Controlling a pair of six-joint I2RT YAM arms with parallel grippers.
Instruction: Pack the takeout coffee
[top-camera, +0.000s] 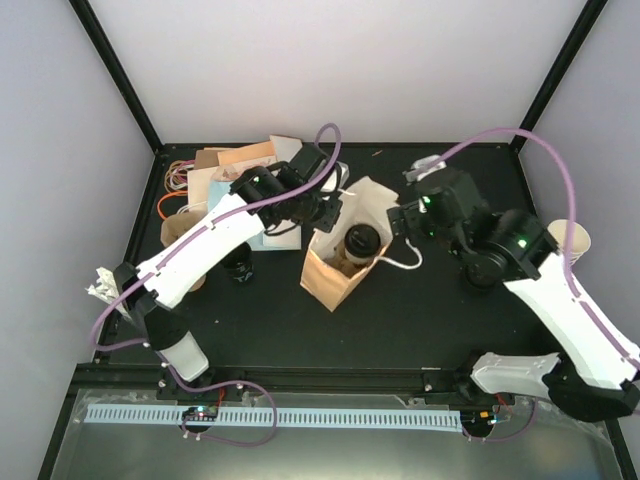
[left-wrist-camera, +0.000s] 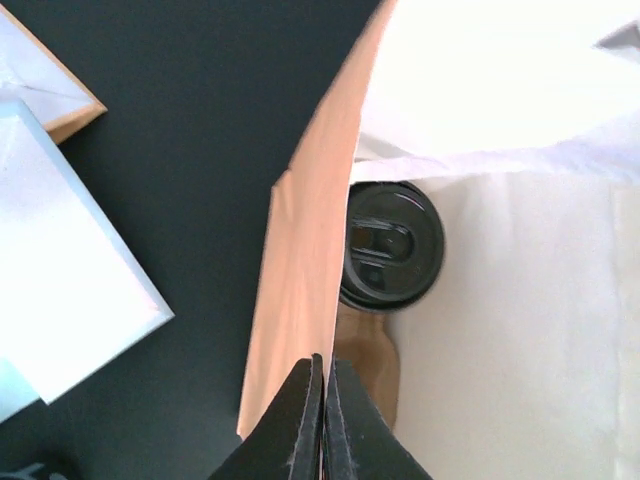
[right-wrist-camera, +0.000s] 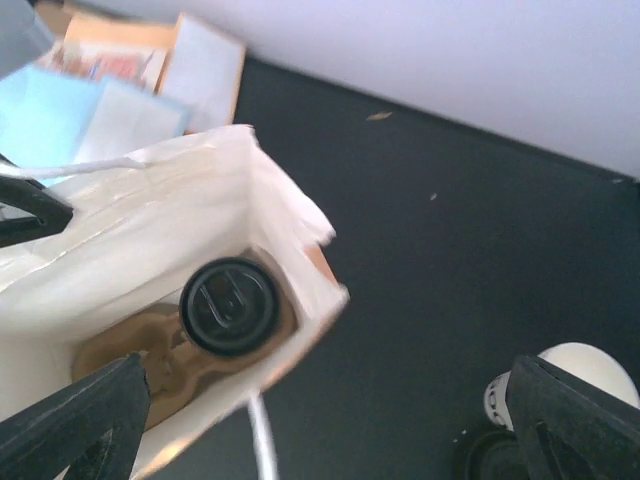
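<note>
The takeout coffee stands upright inside an open brown paper bag (top-camera: 330, 275) at the table's middle. Its round black lid (top-camera: 360, 243) and part of the cup's brown side show; the rest is hidden by the bag. My left gripper (top-camera: 328, 213) is shut on the bag's far-left top edge; in the left wrist view its fingertips (left-wrist-camera: 322, 372) pinch the bag wall (left-wrist-camera: 300, 290) with the lid (left-wrist-camera: 392, 243) just beyond. My right gripper (top-camera: 398, 228) is open and empty, just right of the bag's mouth. In the right wrist view (right-wrist-camera: 325, 425) it hangs above bare table beside the bag (right-wrist-camera: 150, 230) and lid (right-wrist-camera: 229, 305).
Envelopes and papers (top-camera: 225, 165) lie at the back left. A dark cup (top-camera: 238, 268) stands left of the bag. Stacked cream cups (top-camera: 572, 238) are at the right, also seen in the right wrist view (right-wrist-camera: 585, 365) beside a loose black lid (right-wrist-camera: 495, 460). The bag's white handle (top-camera: 405, 262) trails right.
</note>
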